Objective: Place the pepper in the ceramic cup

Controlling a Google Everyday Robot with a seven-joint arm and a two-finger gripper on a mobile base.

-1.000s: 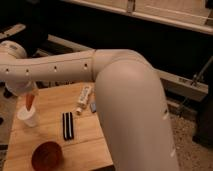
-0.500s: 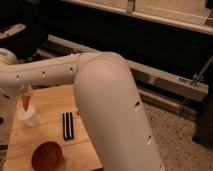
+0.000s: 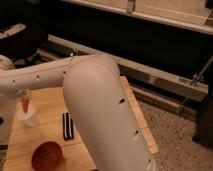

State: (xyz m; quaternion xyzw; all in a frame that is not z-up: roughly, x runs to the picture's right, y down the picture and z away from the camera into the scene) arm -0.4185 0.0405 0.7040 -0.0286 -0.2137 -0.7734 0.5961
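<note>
Pepper upright, tip down in ceramic cup, gripper above, finger state unclear

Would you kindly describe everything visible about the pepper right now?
The pepper is slim, elongated and orange-red, standing nearly upright. Its lower end dips into the ceramic cup, a small white cup near the left edge of the wooden table. The end effector is directly above it, at the pepper's upper end, under the white arm. No stem can be made out, and whether the pepper rests on the cup's bottom cannot be told.
</note>
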